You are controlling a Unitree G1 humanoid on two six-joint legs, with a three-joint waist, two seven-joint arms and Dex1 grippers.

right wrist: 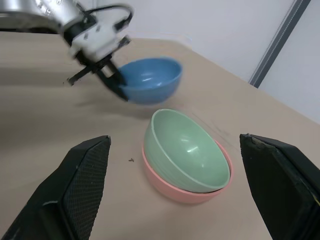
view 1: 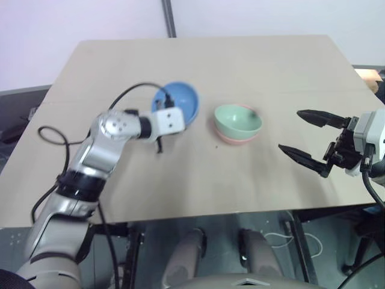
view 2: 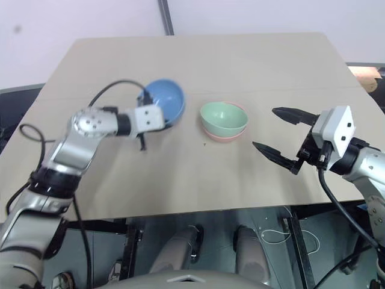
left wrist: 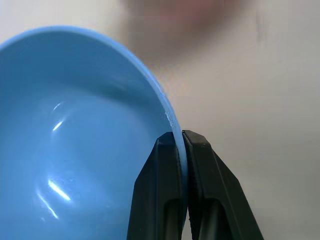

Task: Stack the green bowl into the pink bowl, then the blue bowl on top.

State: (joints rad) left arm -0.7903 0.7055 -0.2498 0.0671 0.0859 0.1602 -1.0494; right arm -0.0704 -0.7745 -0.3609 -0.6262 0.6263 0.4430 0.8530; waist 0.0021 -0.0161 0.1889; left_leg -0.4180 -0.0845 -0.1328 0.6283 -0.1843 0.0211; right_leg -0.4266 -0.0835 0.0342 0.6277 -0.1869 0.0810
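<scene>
Glossy plastic blue bowl (left wrist: pixel 75 140), round and smooth: its thin rim is pinched between the closed fingers of the left claw (left wrist: pixel 184 150), bowl tilted above the matte tan table (view 1: pixel 252 72). Beside it toward the right claw (view 1: pixel 307 137), which gapes wide and empty, green bowl (right wrist: pixel 185 150) sits nested in pink bowl (right wrist: pixel 175 187), whose lower wall and part of the rim show.
</scene>
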